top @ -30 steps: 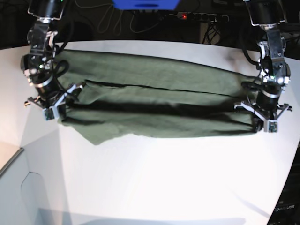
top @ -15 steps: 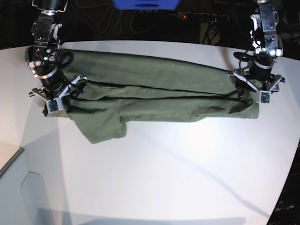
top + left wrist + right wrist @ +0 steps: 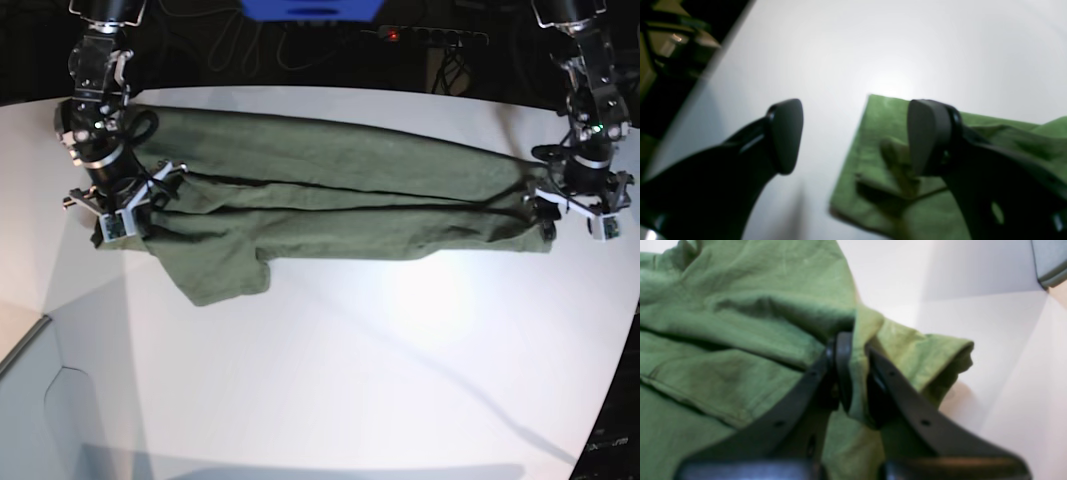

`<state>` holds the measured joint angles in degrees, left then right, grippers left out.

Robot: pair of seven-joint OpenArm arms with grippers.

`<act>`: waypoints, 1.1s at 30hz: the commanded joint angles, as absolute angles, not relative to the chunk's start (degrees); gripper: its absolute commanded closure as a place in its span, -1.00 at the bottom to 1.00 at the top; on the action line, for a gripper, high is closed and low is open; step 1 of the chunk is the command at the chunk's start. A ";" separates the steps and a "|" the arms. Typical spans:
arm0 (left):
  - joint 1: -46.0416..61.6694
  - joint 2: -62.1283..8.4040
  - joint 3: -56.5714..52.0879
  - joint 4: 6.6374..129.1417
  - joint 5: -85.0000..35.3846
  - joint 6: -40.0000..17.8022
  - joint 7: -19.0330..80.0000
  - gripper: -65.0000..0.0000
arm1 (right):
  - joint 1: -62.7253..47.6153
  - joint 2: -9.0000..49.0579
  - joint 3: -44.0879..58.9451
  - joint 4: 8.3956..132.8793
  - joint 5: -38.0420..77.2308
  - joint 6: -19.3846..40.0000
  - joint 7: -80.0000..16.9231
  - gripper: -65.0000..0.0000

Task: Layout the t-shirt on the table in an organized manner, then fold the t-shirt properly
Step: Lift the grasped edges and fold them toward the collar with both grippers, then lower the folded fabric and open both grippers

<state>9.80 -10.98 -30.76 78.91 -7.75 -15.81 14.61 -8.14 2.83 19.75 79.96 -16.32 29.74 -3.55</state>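
The olive-green t-shirt (image 3: pixel 330 200) lies across the far half of the white table (image 3: pixel 350 350) as a long band folded lengthwise, with one sleeve (image 3: pixel 225 275) sticking out toward the front. My right gripper (image 3: pixel 128 214) is at the shirt's left end. In the right wrist view the right gripper (image 3: pixel 855 373) is shut on a fold of the t-shirt (image 3: pixel 740 306). My left gripper (image 3: pixel 573 222) is just past the shirt's right end. In the left wrist view the left gripper (image 3: pixel 857 136) is open and empty above the corner of the t-shirt (image 3: pixel 880 173).
A power strip (image 3: pixel 430 36) with a red light, cables and a blue object (image 3: pixel 310 8) lie behind the table's far edge. A grey panel (image 3: pixel 30 400) adjoins the table at the front left. The table's curved edge runs close to both arms.
Over the second, both grippers carried the shirt's front edge back, narrowing the band. Since half a second ago the left gripper has let go and moved right, off the shirt's end.
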 commanded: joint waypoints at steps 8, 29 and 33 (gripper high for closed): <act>7.43 -12.53 -28.70 76.35 -16.22 -15.43 13.23 -0.44 | -7.34 3.21 19.82 81.01 -15.87 29.67 -2.15 1.00; 6.29 -10.77 -24.31 70.20 -17.10 -15.43 13.05 0.00 | -7.08 3.21 19.74 80.92 -15.87 29.67 -2.15 1.00; 6.29 -10.77 -24.31 70.73 -17.10 -15.43 13.05 0.21 | -7.08 3.21 19.74 80.92 -15.87 29.67 -2.15 1.00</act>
<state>6.81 -10.15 -24.12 69.49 -16.58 -15.20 14.55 -7.66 2.83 19.70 79.94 -16.32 29.74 -3.62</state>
